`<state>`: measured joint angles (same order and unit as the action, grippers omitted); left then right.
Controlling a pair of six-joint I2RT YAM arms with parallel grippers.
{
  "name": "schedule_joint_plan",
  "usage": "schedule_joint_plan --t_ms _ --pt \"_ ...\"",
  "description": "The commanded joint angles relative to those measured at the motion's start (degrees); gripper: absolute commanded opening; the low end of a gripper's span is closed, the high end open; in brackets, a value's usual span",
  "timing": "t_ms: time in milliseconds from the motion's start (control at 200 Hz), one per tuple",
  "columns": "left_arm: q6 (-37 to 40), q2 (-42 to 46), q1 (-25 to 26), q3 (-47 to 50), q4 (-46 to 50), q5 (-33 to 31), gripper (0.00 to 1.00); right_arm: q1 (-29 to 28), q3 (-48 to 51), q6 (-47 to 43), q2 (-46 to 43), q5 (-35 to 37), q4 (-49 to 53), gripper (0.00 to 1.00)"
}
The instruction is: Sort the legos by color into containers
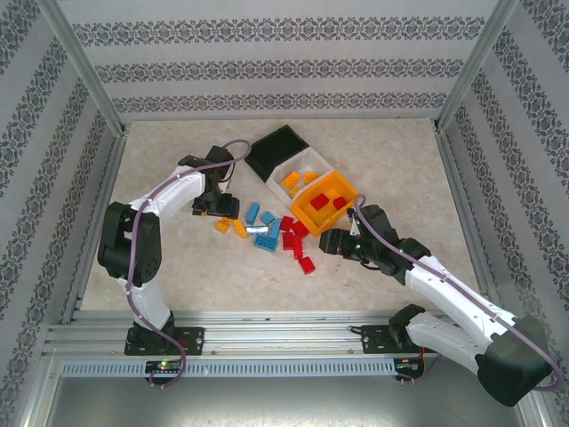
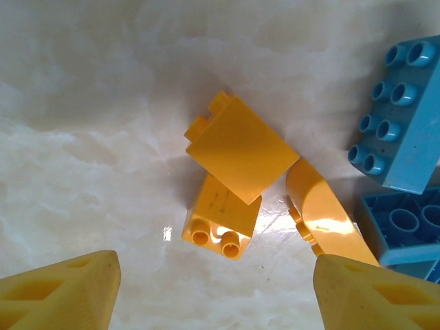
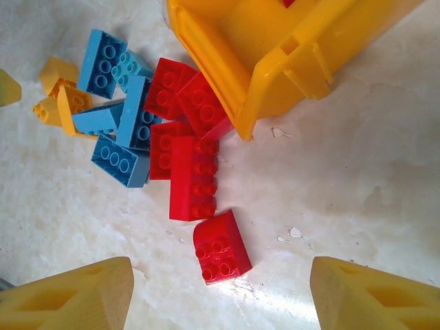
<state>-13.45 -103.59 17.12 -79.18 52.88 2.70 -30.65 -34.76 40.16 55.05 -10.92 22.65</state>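
Hovering my left gripper (image 2: 220, 295) with jaws wide and nothing held, straight above the yellow bricks (image 2: 234, 148): one square piece leans on another, a curved one touching at the right, all on the table (image 1: 169, 151). I read the wide spread as set up to straddle the top piece. Blue bricks (image 2: 402, 117) sit just beside, so a sloppy descent could clip them. My right gripper (image 3: 220, 295) is spread wide too, empty, over a lone red brick (image 3: 221, 247) lying studs-up, just clear of the red pile (image 3: 192, 172). It's the easy pick since nothing crowds it. Past that, the pile butts against the slanted front of the orange bin (image 3: 275, 41). From the top view, the orange bin already holds reds, the white bin (image 1: 274, 167) holds yellows, and the black bin (image 1: 277, 147) I judge is for blues. Split makes sense: each arm works the color nearest it. Task is early-to-mid, with most bricks on the table.
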Motion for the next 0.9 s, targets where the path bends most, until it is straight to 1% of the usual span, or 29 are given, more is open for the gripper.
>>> schedule_joint_plan --t_ms 0,300,659,894 --pt "1.31 -2.54 -0.33 -0.21 -1.87 0.6 0.75 -0.55 -1.27 0.14 -0.47 1.26 0.02 0.69" --pt "2.38 -7.27 -1.5 -2.61 -3.1 1.33 0.76 -0.55 -0.66 0.36 -1.67 2.48 0.89 0.69" --pt "3.09 -11.05 -2.24 -5.12 -3.64 1.79 0.74 -0.55 -1.18 0.44 -0.34 2.48 0.63 0.69" --pt "3.17 -12.58 -2.83 -5.85 -4.28 1.86 0.66 -0.62 -0.83 0.78 -0.17 2.61 0.33 0.69"
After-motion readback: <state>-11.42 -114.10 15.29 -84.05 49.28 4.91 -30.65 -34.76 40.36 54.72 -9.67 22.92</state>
